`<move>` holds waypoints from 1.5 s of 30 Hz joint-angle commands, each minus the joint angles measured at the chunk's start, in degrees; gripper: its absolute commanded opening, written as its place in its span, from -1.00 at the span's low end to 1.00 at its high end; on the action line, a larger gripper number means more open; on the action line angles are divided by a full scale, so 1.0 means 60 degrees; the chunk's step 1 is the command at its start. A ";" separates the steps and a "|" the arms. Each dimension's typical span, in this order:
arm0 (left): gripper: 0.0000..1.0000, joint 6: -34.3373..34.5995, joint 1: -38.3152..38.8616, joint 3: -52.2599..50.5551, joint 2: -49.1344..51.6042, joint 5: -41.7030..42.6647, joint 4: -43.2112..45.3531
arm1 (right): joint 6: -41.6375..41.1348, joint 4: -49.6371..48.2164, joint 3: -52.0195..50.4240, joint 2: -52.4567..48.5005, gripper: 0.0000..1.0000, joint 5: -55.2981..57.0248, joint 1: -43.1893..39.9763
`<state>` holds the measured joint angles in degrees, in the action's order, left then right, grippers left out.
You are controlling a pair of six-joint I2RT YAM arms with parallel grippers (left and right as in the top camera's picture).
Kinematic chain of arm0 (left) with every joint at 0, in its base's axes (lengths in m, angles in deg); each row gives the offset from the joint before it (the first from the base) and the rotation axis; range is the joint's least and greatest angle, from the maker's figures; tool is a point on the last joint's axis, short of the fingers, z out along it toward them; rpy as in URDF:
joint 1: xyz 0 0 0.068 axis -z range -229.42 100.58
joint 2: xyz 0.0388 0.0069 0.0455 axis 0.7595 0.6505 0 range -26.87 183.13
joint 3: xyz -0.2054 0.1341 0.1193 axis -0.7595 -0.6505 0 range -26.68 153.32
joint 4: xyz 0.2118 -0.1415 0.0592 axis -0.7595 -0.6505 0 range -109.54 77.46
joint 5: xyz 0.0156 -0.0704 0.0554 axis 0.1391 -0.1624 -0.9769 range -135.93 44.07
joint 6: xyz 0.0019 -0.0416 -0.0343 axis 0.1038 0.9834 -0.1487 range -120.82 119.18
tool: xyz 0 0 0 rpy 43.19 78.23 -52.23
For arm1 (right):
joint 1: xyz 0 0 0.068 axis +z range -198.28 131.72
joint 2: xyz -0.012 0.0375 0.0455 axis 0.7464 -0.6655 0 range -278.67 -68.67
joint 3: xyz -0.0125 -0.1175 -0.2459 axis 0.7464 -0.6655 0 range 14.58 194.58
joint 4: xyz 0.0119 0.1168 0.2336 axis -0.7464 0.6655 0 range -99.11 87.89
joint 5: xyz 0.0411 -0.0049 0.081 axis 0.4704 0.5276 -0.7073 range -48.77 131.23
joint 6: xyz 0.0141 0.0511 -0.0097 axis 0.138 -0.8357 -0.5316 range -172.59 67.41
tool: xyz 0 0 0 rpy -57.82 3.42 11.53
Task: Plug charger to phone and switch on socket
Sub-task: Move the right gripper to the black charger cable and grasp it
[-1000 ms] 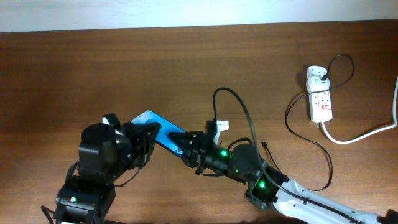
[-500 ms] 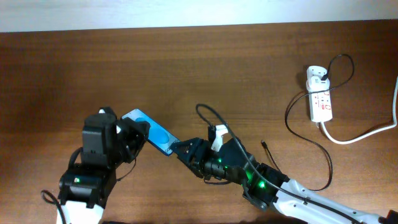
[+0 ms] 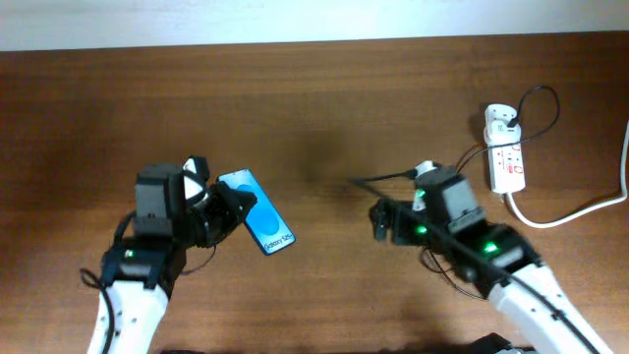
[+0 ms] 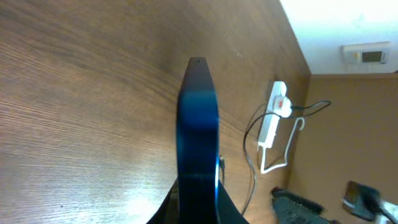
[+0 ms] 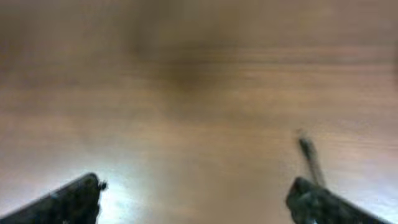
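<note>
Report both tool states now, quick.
Left tool: closed, holding the phone.
Right tool: open, nothing between its fingers.

The brown wood-grain surface [image 3: 314,98] is showing its grain running left to right. The socket [image 3: 507,165], a white strip with red switch markings, is lying near the far right corner, its long side pointing away from the robot. A white plug adapter [image 3: 501,118] is sitting in the strip's far end. From it the black cable [image 3: 455,182] is looping over the surface just left of the strip and trailing toward the near edge. A thick white cord [image 3: 570,214] is leaving the strip's near end and curving off to the right.
</note>
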<state>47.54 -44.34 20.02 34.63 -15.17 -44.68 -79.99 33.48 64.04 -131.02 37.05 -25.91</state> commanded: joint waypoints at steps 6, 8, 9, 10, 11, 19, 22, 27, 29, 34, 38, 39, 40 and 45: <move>-1.00 -0.0299 -0.0069 0.0029 0.0841 0.1293 0.0280 | 0.2069 0.1020 0.0331 -0.2488 0.97 0.0066 -0.1876; -1.00 -0.0302 -0.0069 0.0029 0.0841 0.1344 0.0280 | 0.2222 0.1009 0.0331 -0.3326 0.97 0.0066 -0.1876; -1.00 -0.0299 -0.0069 0.0029 0.0841 0.1348 0.0273 | 0.2739 0.0998 0.0331 -0.3734 0.97 0.0135 -0.1876; -1.00 -0.0302 -0.0069 0.0029 0.0841 0.1348 0.0244 | 0.2783 0.0947 0.0331 -0.4062 0.97 0.0594 -0.1876; -1.00 -0.0302 -0.0069 0.0029 0.0841 0.1348 0.0244 | 0.2790 0.0838 0.0331 -0.4350 1.00 0.0980 -0.1876; -1.00 -0.0302 -0.0069 0.0029 0.0841 0.1344 0.0131 | 0.3574 0.0437 0.0226 -0.5453 0.07 0.0481 -0.1923; -1.00 -0.0302 -0.0069 0.0029 0.0841 0.1344 -0.0120 | 0.3574 0.0390 0.0226 -0.6113 -0.20 -0.0466 -0.2787; -1.00 -0.0302 -0.0069 0.0029 0.0841 0.1341 -0.0153 | 0.4320 0.0550 0.0222 -0.6244 -0.24 -0.3024 -0.3872; -1.00 -0.0302 -0.0069 0.0029 0.0841 0.1341 -0.0157 | 0.4320 0.0546 0.0219 -0.6244 -0.25 -0.3060 -0.3865; -1.00 -0.0302 -0.0069 0.0029 0.0841 0.1344 -0.0295 | 0.4320 0.0393 0.0106 -0.6244 -0.35 -0.3428 -0.3865; -1.00 -0.0302 -0.0069 0.0029 0.0841 0.1344 -0.0372 | 0.4452 0.0357 0.0098 -0.6244 -0.52 -0.3781 -0.3865; -1.00 -0.0302 -0.0069 0.0029 0.0841 0.1344 -0.0372 | 0.4575 0.0357 0.0098 -0.6244 -0.57 -0.4003 -0.3865; -1.00 -0.0302 -0.0069 0.0029 0.0841 0.1344 -0.0375 | 0.4583 0.0335 0.0098 -0.6244 -0.63 -0.4025 -0.3865; -1.00 -0.0302 -0.0069 0.0029 0.0841 0.1344 -0.0372 | 0.5224 0.0324 0.0098 -0.6244 -0.91 -0.5111 -0.3865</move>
<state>46.68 -44.58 20.02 39.78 -9.01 -47.08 -51.13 35.56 65.02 -168.02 10.43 -49.21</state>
